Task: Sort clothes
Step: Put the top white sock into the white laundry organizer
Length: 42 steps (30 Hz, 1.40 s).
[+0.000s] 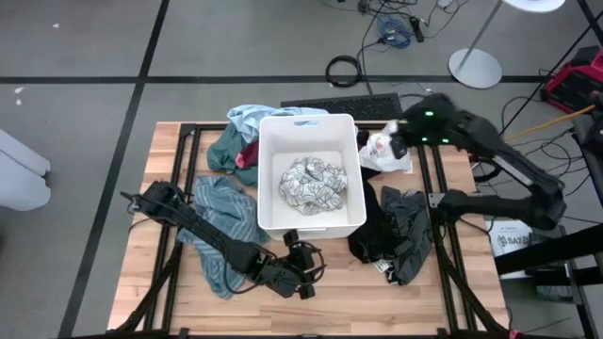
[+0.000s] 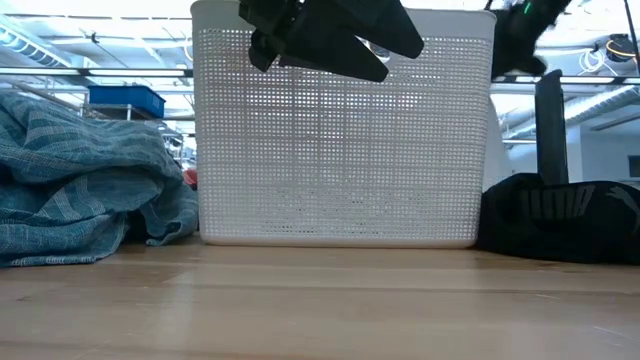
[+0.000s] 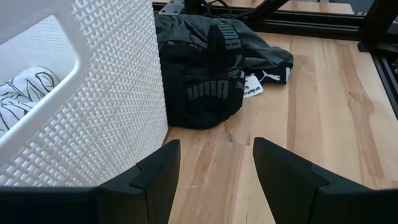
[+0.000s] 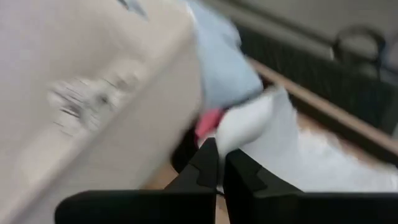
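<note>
A white bin (image 1: 311, 218) stands mid-table with a white, black-patterned garment (image 1: 314, 184) lying in it. Teal striped cloth (image 1: 221, 226) lies to the bin's left. Light blue (image 1: 252, 117), dark teal (image 1: 224, 151) and red (image 1: 249, 156) garments are heaped at its far left corner. Black and dark grey garments (image 1: 400, 235) lie on the table to its right. My right gripper (image 4: 221, 163) is by the bin's far right corner, shut on a white garment (image 1: 384, 153). My left gripper (image 3: 216, 155) hovers open near the bin's front wall, holding nothing. My right gripper pinches a bunched bit of the white garment (image 4: 239, 134) between its two fingertips, slanting down from the table's right. The cloth spreads away below the fingers toward the table (image 4: 311, 155). Blur hides whether it is an edge or a fold.
A black keyboard (image 1: 344, 105) sits just past the table's far edge. Black frame rails (image 1: 429, 179) run along the table's sides. Bare wood (image 3: 323, 106) lies along the near edge, in front of the bin and the black heap.
</note>
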Motion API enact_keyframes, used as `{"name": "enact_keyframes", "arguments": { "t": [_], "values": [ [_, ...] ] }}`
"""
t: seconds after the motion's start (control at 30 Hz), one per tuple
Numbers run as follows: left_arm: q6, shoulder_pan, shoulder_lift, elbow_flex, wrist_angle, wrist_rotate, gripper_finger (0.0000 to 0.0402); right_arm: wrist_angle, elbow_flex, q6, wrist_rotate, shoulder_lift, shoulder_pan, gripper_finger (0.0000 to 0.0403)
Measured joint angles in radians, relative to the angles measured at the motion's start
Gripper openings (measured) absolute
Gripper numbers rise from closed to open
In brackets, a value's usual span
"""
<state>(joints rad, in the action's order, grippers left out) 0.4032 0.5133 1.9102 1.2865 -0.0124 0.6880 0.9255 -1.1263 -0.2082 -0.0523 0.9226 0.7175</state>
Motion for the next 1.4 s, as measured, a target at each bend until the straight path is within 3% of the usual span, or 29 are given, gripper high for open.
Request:
{"name": "enact_keyframes", "arguments": {
  "t": [0.27,0.4,0.67,0.87,1.0,1.13,1.27,1.4],
  "values": [
    [-0.001,0.0,0.0,0.0,0.0,0.0,0.0212,0.008,-0.21,-0.029,-0.009,-0.176,-0.103,0.0001],
    [0.0,0.0,0.0,0.0,-0.002,0.0,0.0212,-0.007,-0.275,-0.057,-0.078,-0.237,-0.149,0.0],
    [-0.002,0.0,0.0,0.0,-0.012,0.0,0.0212,-0.023,-0.277,-0.096,-0.236,-0.319,-0.183,0.0],
    [-0.089,-0.001,0.0,0.0,-0.189,-0.008,0.0212,-0.023,-0.268,-0.097,-0.305,-0.331,-0.183,0.0],
    [-0.159,-0.001,0.0,0.0,-0.299,-0.107,0.0212,-0.025,-0.217,-0.102,-0.472,-0.329,-0.183,0.0],
    [-0.182,0.0,0.001,0.0,-0.313,-0.12,0.0212,-0.006,-0.135,-0.117,-0.593,-0.343,-0.183,0.0],
    [-0.176,-0.001,0.001,0.0,-0.294,-0.119,0.0212,-0.161,-0.065,-0.16,-0.688,-0.372,-0.183,0.0],
    [-0.177,-0.001,0.001,0.0,-0.294,-0.12,0.0212,-0.472,-0.047,-0.24,-0.712,-0.363,-0.183,0.0]
  ]
}}
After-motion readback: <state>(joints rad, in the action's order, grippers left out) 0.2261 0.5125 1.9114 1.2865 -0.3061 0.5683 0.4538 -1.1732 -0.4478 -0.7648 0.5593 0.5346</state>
